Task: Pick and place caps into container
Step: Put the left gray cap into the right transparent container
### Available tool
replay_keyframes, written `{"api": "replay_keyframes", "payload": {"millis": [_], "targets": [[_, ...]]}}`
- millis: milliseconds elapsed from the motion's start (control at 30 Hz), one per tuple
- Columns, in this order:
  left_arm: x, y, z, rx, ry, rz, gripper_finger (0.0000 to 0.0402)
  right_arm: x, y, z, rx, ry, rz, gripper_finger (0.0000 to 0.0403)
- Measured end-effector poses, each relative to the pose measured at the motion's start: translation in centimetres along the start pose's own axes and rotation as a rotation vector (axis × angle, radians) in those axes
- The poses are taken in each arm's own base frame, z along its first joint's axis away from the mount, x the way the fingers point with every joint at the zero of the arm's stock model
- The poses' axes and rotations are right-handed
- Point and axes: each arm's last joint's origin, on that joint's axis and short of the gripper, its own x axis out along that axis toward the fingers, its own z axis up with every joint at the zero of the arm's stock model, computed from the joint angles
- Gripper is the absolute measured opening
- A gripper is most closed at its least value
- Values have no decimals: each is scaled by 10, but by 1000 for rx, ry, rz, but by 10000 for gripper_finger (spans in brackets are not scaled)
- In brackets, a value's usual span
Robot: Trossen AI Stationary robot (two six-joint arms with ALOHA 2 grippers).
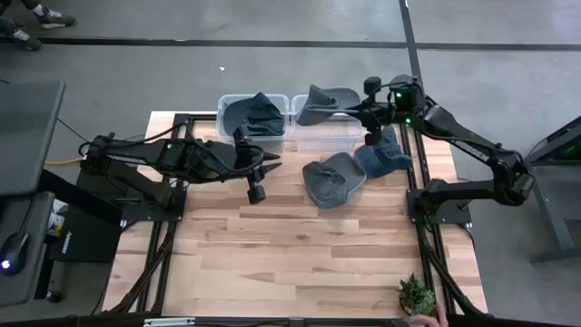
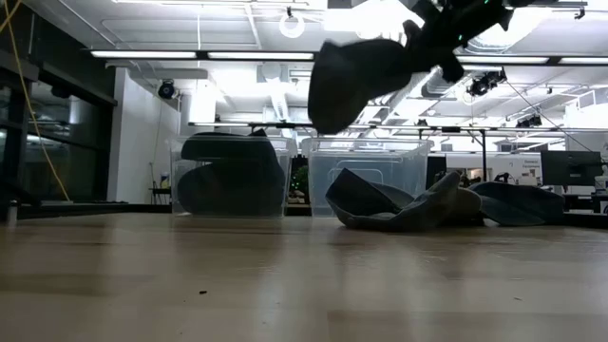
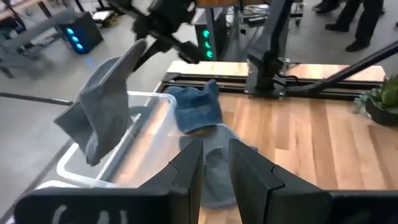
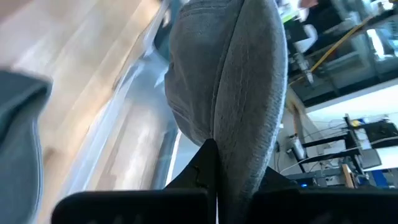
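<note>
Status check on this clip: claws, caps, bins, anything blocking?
Right claw shut on grey cap, over right bin. Left claw empty, narrow gap. One cap in left bin; two on table. Nothing blocking.

**Arms and grippers: pose and state**

Right arm: base at the table's right edge, elbow folded outward, forearm reaching back and inward toward the far side of the table. Wrist raised well above the tabletop. Right gripper (image 1: 361, 110) points toward the left, fingers pinched fully together on a cap (image 1: 325, 101), which hangs from them in the air.

Left arm: base at the table's left edge, stretched roughly level toward the table's middle. Left gripper (image 1: 269, 165) held above the surface, fingers (image 3: 188, 167) parallel with a narrow gap between them, nothing gripped.
</note>
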Motion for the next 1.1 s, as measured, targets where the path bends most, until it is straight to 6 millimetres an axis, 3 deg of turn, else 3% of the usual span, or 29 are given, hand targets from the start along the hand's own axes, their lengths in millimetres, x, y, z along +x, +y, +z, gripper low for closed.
{"api": "replay_keyframes", "payload": {"millis": [500,1100], "targets": [[0,-2,-4,-72,44,-71,74,54,8,-38,-331,163,105,5],[0,-1,-6,-63,66,-59,74,80,26,-52,-492,219,257,5]]}}
